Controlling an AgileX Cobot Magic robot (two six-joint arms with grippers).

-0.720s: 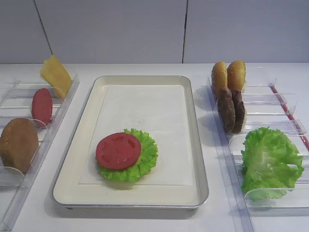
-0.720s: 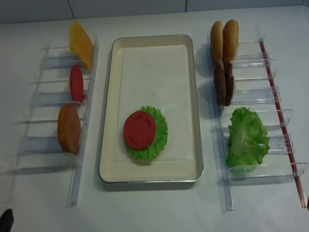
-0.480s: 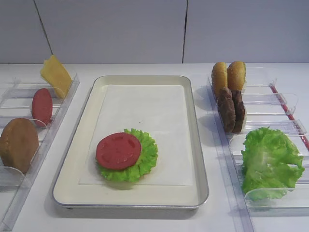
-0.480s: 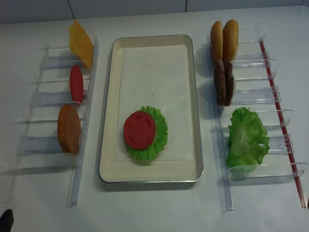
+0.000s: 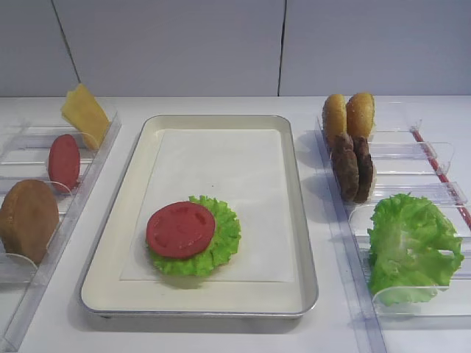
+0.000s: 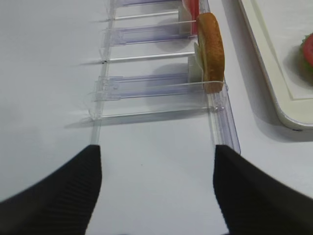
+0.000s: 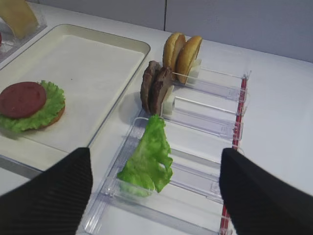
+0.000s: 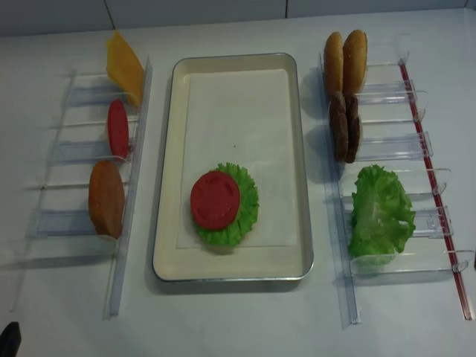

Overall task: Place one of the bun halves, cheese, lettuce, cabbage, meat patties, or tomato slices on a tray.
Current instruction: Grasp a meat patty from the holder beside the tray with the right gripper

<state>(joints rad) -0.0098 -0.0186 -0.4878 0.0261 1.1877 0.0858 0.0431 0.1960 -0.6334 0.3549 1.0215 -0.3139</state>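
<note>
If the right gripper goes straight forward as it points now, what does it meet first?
Probably the lettuce leaf standing in its clear rack, ahead of the open jaws of the right gripper; depth is unclear.

The pincer (image 7: 155,188) (fingers spread wide, empty) hangs to the near right of the lettuce (image 7: 146,156) standing in its clear rack (image 7: 205,181).

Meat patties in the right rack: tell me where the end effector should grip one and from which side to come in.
Grip the outer of the two meat patties across its flat faces, near the top edge. They stand on edge, pressed together in the clear rack, so only the upper rim is free. Come down from above; the open right end effector looks nearest. The close pair may need separating.
</note>
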